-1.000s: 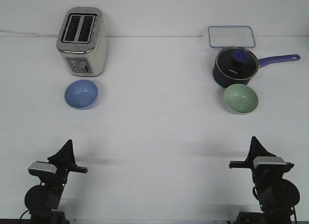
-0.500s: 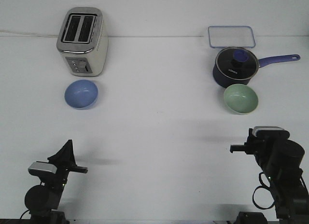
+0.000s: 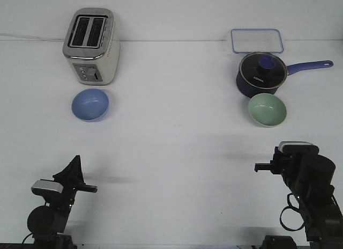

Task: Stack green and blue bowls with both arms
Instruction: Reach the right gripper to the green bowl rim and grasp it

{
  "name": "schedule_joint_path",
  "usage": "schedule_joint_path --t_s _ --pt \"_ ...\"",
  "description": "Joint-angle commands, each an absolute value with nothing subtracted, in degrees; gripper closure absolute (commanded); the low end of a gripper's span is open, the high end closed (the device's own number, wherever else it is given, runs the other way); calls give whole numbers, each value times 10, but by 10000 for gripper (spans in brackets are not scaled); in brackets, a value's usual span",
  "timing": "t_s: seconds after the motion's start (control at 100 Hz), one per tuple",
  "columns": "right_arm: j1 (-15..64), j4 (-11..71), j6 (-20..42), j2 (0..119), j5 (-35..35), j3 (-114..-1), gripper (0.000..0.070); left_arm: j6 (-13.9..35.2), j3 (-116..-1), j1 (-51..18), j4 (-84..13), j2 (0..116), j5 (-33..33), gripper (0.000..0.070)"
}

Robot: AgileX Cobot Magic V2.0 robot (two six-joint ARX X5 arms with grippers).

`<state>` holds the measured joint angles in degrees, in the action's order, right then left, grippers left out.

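Observation:
The periwinkle blue bowl (image 3: 90, 104) sits upright on the white table at the left, just in front of the toaster. The pale green bowl (image 3: 267, 109) sits upright at the right, touching or almost touching the front of the dark navy saucepan. My left gripper (image 3: 73, 168) rests low at the near left, far short of the blue bowl, its fingers seen edge-on. My right gripper (image 3: 280, 155) is raised at the near right, a short way in front of the green bowl; its fingers are mostly hidden behind the arm. Neither gripper holds anything.
A silver two-slot toaster (image 3: 91, 45) stands at the back left. A navy saucepan (image 3: 260, 73) with a glass lid has its handle pointing right. A clear rectangular container (image 3: 256, 40) lies behind it. Bare table (image 3: 177, 131) lies between the bowls.
My right arm has lifted and reached forward towards the green bowl, with little motion in the last half second. The left arm and both bowls have not moved.

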<state>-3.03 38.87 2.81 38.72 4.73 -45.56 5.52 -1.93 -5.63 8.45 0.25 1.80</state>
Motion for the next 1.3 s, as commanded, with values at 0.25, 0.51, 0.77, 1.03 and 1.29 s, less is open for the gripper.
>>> schedule_joint_path --t_s 0.25,0.51,0.77,1.03,1.29 --pt "-30 402 32 391 49 -465 267 56 -8 -56 91 2 19 690" --pt "-39 390 45 468 49 -509 267 56 -8 -56 91 2 19 690" --pt "-86 391 23 671 79 -645 268 56 -8 -56 91 2 19 690" --pt "-127 408 -19 848 90 -776 269 56 -8 -56 91 2 19 690" --pt "-159 385 -58 952 90 -809 275 56 -8 -56 91 2 19 690"
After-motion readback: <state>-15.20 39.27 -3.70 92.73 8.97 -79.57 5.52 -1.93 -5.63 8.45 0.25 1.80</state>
